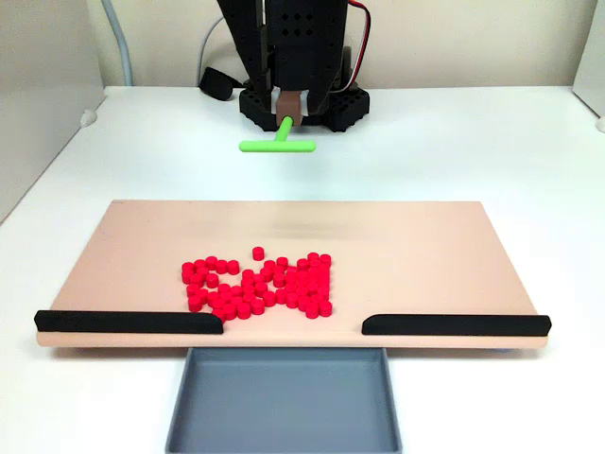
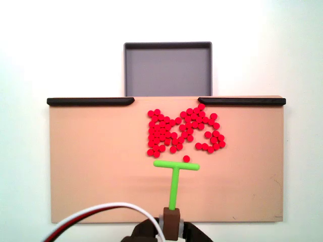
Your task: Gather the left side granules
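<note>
Granules (image 2: 184, 130), small red cylindrical pellets, lie clustered mid-board near the grey tray (image 2: 168, 68); the gripper (image 2: 171, 218), clamping the green T-shaped tool (image 2: 175, 174), hovers ready, so sweeping trayward seems next.

The arm (image 1: 293, 43) is running off the top edge in a fixed view, above the green T-shaped tool (image 1: 278, 142). The hand (image 2: 170, 222) is being cropped by the bottom edge in a fixed view; its jaw position is hidden. The grey tray (image 1: 284, 402) is extending past the bottom edge.
</note>
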`<action>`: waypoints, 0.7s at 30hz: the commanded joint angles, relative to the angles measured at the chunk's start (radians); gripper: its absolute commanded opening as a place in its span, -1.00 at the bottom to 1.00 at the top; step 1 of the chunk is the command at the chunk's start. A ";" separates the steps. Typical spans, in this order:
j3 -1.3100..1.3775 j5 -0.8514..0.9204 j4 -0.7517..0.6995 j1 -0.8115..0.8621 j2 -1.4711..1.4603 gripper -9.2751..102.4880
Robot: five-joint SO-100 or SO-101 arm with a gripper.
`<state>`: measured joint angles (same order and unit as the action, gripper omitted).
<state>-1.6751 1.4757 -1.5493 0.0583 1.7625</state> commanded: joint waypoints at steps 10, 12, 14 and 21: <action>0.006 0.110 0.003 -0.015 -0.005 -0.84; 0.006 0.127 0.002 -0.015 -0.003 -0.84; 0.006 0.127 0.003 -0.014 -0.006 -0.84; 0.018 0.123 0.003 -0.012 -0.011 -0.84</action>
<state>-1.6751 1.5953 -1.5493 0.0399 1.7365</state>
